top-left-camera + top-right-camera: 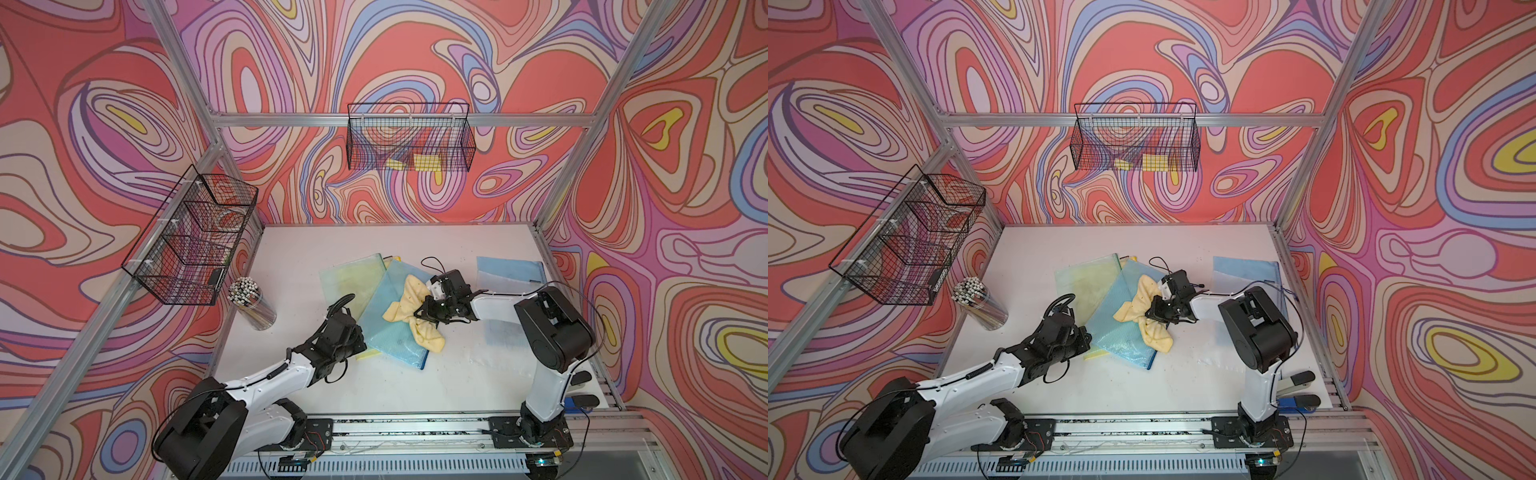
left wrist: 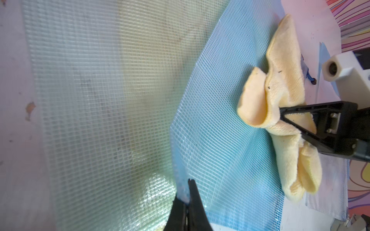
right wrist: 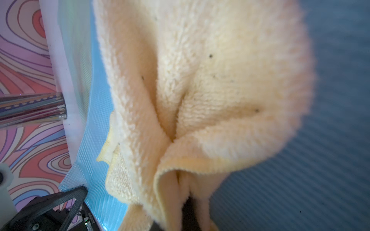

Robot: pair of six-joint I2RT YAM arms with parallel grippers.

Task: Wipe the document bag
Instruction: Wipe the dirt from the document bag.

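Observation:
The blue mesh document bag (image 1: 395, 332) (image 1: 1125, 332) lies slantwise at the middle of the white table. My left gripper (image 2: 187, 193) (image 1: 360, 345) is shut on the bag's near left edge, and a fold of blue mesh (image 2: 220, 120) rises between its fingers. A crumpled yellow cloth (image 1: 409, 307) (image 1: 1144, 311) (image 2: 280, 96) rests on the bag's right half. My right gripper (image 1: 422, 311) (image 3: 189, 202) is shut on the cloth's bunched middle. The cloth (image 3: 200, 80) fills the right wrist view and hides most of the fingers.
A pale green-yellow mesh bag (image 1: 353, 276) lies under the blue one at its left. Another blue bag (image 1: 511, 270) lies at the back right. A clear cup of pens (image 1: 253, 305) stands at the left. Wire baskets hang on the left frame (image 1: 195, 241) and the back wall (image 1: 411, 141).

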